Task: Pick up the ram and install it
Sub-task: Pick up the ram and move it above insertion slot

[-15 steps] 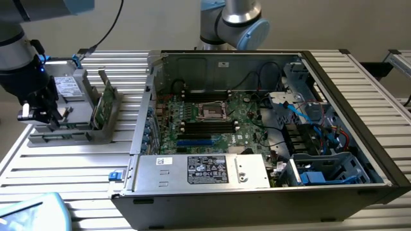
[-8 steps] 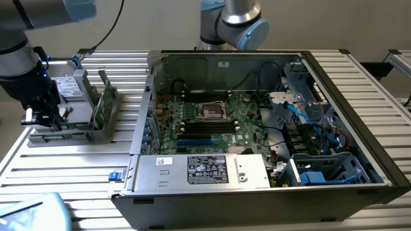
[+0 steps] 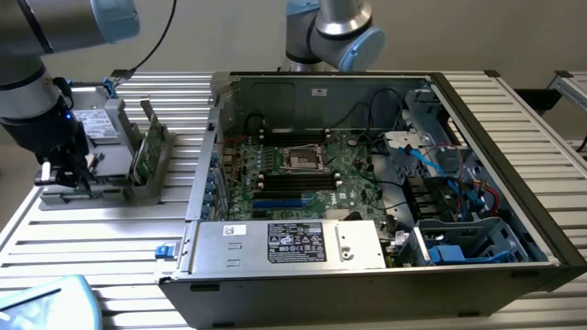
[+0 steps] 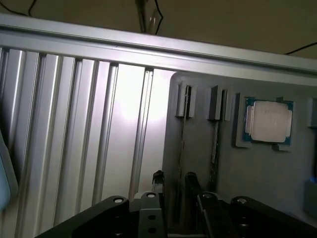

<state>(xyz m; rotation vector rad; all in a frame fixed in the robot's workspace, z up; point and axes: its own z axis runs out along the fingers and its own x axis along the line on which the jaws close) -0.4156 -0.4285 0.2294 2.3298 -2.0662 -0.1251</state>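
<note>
Over the grey tray (image 3: 115, 113), at the exterior view's left, our end effector (image 4: 173, 176) hangs open, its two dark fingers (image 4: 157, 179) apart with nothing clamped. Between them, upright on its edge in one of the tray's narrow slots, stands the ram (image 4: 183, 134). We see a gap on either side, so no finger seems to touch it.

We judge the ram light and stiff, a thin board that will not sag but could crack if squeezed hard or twisted. Its flat faces are the place to take hold, just under the upper edge and around mid-length, so that it comes out of the tray level. Those faces are likely smooth, so an off-centre grip could let it tip or slide.

We meet it edge-on: a long, dark, very thin line running along its slot, one end held in a small grey bracket (image 4: 187, 99). Its chips cannot be made out from this angle.

In the tray's next slot stands a second thin stick (image 4: 216, 144), and past that a square silver CPU chip (image 4: 269, 121) lies in a recess. A taller green card (image 3: 150, 148) stands on the tray's side toward the open computer case (image 3: 275, 103), which sits on the slatted bench (image 3: 110, 240) just beside the tray, its long black slots (image 3: 293, 181) well apart from the ram.
</note>
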